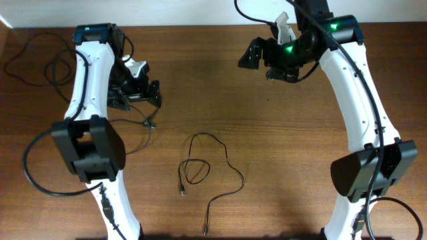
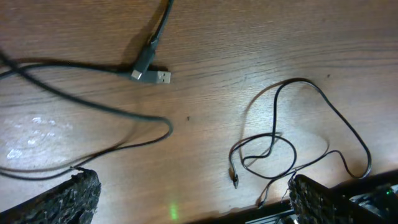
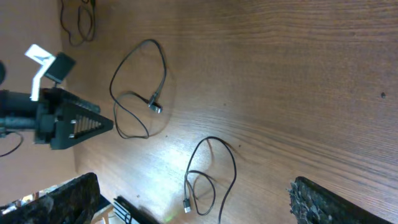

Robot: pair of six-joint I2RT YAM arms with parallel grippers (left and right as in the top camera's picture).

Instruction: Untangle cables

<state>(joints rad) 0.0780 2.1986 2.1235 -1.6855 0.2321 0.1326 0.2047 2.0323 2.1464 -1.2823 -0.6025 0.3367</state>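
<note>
Hovering with the left fingers (image 1: pixel 148 95) spread wide and holding nothing, just above the USB cable (image 2: pixel 149 68) and its silvery plug. Same for the right fingers (image 1: pixel 261 61): wide apart, empty, held high over the worktop (image 1: pixel 280 153). Between the two sets of fingers, lying alone, the looped cable (image 1: pixel 200 167), crossing itself near one plug end. Out beyond the left fingers, a third cable (image 1: pixel 40 63), well apart from the rest. Looks close to done, with only the self-crossing loops in all three cables left to open. Best to drop onto the looped cable near a free plug end, pinch the cord alone, lift a little and draw the end back out through its own loop. Keep the pull away from the USB cable.
</note>
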